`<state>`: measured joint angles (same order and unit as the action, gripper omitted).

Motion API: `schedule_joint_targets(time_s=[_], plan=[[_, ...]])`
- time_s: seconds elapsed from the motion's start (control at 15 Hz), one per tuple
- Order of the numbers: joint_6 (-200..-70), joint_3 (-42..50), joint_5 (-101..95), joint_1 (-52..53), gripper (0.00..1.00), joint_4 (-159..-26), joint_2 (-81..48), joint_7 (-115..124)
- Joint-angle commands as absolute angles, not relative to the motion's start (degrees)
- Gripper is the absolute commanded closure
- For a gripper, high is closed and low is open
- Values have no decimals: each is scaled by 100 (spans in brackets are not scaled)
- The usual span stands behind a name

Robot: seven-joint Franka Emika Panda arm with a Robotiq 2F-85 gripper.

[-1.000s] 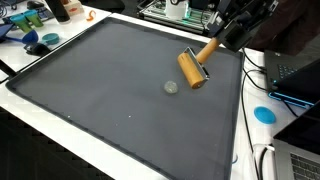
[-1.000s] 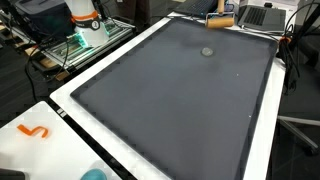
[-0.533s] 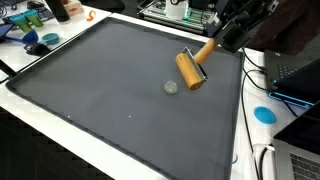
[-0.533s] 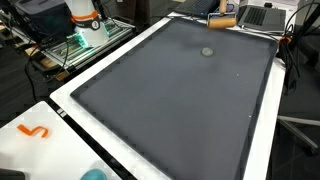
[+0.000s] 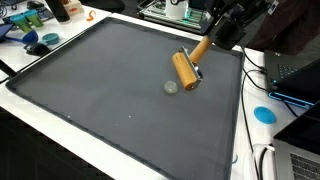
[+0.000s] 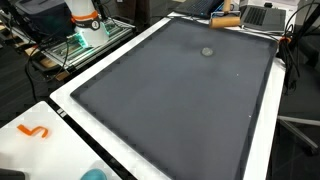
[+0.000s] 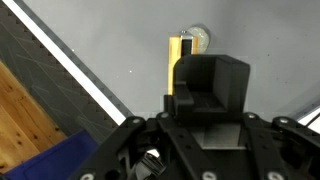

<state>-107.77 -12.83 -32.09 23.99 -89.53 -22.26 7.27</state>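
Roller (image 5: 185,70): held by its wooden handle, its cylinder hanging above the far side of the mat.
Gripper (image 5: 213,36): jaws are pinched on the roller's handle.
Disc (image 5: 171,87): small, pale and round, laid just beside the roller's end.
Mat (image 5: 90,90): dark grey, spread over the white worktop (image 5: 60,122).

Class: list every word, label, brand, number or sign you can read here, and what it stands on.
No text can be read.
The roller, small disc and dark mat bear no print.
The orange squiggle on the white border resembles an S but may be only a shape.
The clutter behind is too blurred to read.
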Motion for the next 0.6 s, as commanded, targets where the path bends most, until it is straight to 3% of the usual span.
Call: schedule_joint_targets(time_s=[0.0,0.53], plan=[[-10638,-1249,-2756,2248,77,-8753,-2154,393],[-10559,-1092,-1967,1789,77,-8530,-2090,-46]])
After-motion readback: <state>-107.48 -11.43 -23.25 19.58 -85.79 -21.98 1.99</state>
